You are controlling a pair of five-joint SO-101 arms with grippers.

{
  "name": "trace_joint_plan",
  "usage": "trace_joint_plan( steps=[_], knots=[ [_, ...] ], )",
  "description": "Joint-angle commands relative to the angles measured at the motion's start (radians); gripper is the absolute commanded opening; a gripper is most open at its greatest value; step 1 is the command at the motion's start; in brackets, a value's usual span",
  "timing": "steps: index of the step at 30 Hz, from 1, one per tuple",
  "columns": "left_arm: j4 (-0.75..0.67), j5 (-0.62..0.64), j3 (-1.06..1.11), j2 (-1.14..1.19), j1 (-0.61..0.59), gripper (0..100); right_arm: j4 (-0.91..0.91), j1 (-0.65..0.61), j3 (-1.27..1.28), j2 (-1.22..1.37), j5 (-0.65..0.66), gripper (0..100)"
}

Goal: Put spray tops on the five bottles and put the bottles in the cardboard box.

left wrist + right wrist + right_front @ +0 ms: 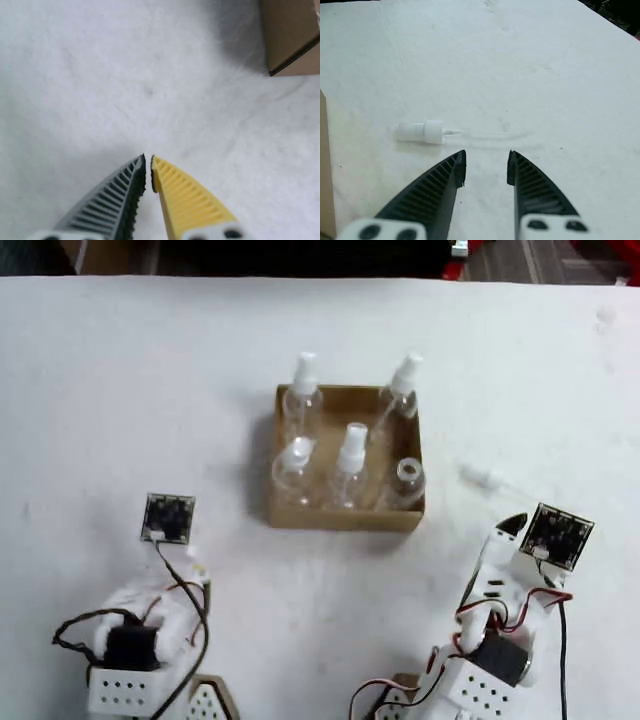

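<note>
**White desk: four bottles capped and boxed, one top left to fit**

White cloth covers the desk (120,370), and the cardboard box (345,519) sits near its middle with all five bottles standing inside. The four capped bottles (350,465) take up the two far corners, the near corner on the left arm's side and the near middle. The bare bottle (405,480) stands in the near corner on the right arm's side, its neck open. The one loose spray top (483,477) lies on its side on the desk just outside that corner. Its thin dip tube trails away from the box.

The right claw (486,162) hangs over the cloth just short of the spray top, with its jaws parted by a moderate gap and nothing between them. The left claw (148,165) is pinched nearly shut, its tips almost touching and empty. It hangs above bare cloth, with a corner of the box some way off.

By the look of it the job is nearly finished: the boxing is done for all five, and four of the five are capped. What is left is to pick up the loose top, feed its tube into the open neck and seat it. The slender tube is probably the fiddly part, since it must find a small opening in a bottle hemmed in by the box wall and its neighbours.
</note>
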Motion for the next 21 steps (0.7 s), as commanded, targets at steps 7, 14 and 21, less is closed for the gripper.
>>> trace_joint_plan(
  steps=[7, 14, 21],
  knots=[
    [-0.003, -0.011, -0.002, -0.001, 0.01, 2, -0.031, 0.013, 0.008, -0.01, 0.0, 11.2],
    [-0.003, -0.011, -0.002, -0.001, 0.01, 2, -0.039, -0.053, -0.006, -0.007, 0.163, 11.2],
    [-0.003, -0.011, -0.002, -0.001, 0.01, 2, 0.062, -0.091, -0.164, 0.001, 0.264, 11.5]
  ],
)
